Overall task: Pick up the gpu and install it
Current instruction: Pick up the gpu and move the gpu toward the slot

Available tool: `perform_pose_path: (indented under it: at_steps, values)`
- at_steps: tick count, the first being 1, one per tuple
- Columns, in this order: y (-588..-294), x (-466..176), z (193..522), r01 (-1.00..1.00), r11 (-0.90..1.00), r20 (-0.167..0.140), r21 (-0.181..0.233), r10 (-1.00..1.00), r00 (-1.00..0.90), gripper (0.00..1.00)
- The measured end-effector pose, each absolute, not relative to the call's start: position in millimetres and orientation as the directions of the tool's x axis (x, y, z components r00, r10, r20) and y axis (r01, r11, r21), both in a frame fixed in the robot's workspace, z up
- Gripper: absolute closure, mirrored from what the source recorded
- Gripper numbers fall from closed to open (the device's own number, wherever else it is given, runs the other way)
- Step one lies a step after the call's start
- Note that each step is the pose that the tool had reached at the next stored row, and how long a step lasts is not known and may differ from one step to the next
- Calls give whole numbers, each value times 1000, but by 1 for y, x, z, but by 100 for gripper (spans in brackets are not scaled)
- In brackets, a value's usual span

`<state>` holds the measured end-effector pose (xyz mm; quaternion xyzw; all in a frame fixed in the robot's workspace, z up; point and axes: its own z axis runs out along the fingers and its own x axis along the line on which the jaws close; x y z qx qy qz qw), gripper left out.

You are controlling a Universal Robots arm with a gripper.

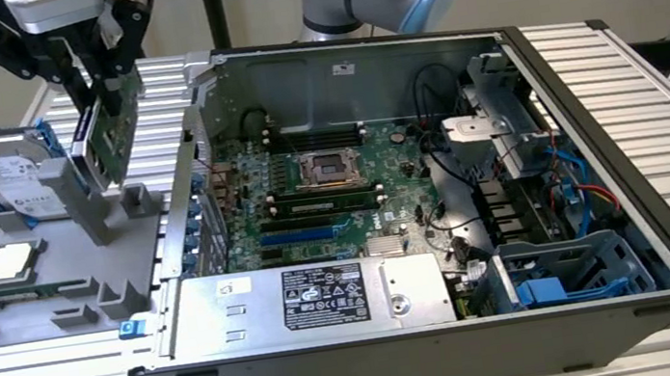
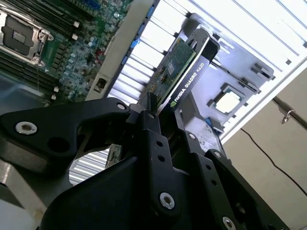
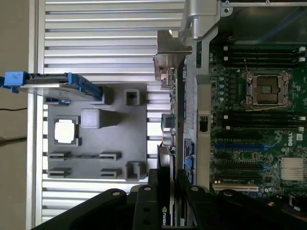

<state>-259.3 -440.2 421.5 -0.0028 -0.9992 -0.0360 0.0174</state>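
The gpu [image 1: 110, 130] hangs upright and slightly tilted above the grey holder tray [image 1: 15, 322], at the exterior view's left, outside the computer case. Its green board faces the case and its lower end is close to the tray's tall posts. My gripper [image 1: 100, 78] is shut on the card's upper part. In the second wrist view the black fingers [image 2: 152, 125] clamp the gpu [image 2: 180, 72] from both sides. In the first wrist view the gpu's silver bracket [image 3: 170, 52] points away from my gripper [image 3: 168, 191], beside the case wall.
The open computer case [image 1: 589, 145] lies on the slatted table with its motherboard [image 1: 310, 201], blue and black slots [image 1: 302, 236] and power supply [image 1: 311, 303] exposed. On the tray stand a hard drive with blue clips [image 1: 10, 177] and a square CPU chip [image 1: 10, 260].
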Motion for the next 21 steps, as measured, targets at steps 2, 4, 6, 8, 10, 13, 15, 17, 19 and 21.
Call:
perform_pose_path:
  at_steps: [2,4,6,8,10,13,15,17,19,21]
  values:
    - [-440,-258,421,7,997,36,72,4,-999,100]
    - [-440,-257,421,7,997,37,72,4,-999,100]
    - [-440,-256,421,7,997,37,72,4,-999,100]
    - [-440,-255,421,7,997,38,72,4,-999,100]
    - [-440,-254,421,7,997,39,72,4,-999,100]
    - [-440,-252,421,7,997,40,72,4,-999,100]
    - [-440,-251,421,7,997,40,72,4,-999,100]
    - [-440,-250,421,7,997,41,72,4,-999,100]
    - [-440,-249,421,7,997,42,72,4,-999,100]
    - [-440,-248,421,7,997,42,72,4,-999,100]
